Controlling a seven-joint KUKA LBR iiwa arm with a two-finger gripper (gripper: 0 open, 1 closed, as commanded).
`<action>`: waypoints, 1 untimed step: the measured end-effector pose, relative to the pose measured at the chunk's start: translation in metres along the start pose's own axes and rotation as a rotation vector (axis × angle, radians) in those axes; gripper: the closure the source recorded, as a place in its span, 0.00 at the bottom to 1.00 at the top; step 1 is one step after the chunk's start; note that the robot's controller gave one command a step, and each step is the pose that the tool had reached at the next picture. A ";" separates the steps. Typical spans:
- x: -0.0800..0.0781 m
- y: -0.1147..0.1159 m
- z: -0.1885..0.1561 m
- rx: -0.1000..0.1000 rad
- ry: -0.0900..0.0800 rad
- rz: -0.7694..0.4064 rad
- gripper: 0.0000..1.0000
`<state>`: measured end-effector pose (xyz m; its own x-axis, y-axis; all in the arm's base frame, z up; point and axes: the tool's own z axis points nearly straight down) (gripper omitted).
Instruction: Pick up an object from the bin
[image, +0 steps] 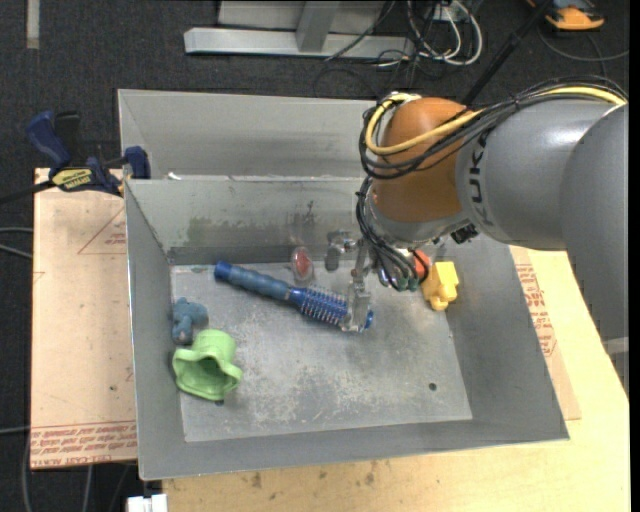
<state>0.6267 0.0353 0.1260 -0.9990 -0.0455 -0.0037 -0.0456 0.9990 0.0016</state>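
A blue hairbrush (290, 293) lies slantwise across the middle of the bin floor, handle to the upper left and bristle head to the lower right. My gripper (357, 300) hangs straight down at the bristle head, its slim metal fingers reaching to the brush's end. A small red and clear thing (302, 263) sits just behind the brush, left of the gripper. A yellow toy piece (440, 284) lies right of the gripper, partly under the arm.
A green floppy cup-like thing (208, 365) and a small grey-blue lump (186, 318) lie at the bin's left side. The arm's orange cover and cables hang over the bin's back right.
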 end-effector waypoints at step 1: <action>0.010 0.004 0.018 0.000 0.003 0.084 0.00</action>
<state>0.6169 0.0390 0.1075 -0.9993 0.0381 -0.0006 0.0381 0.9993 0.0019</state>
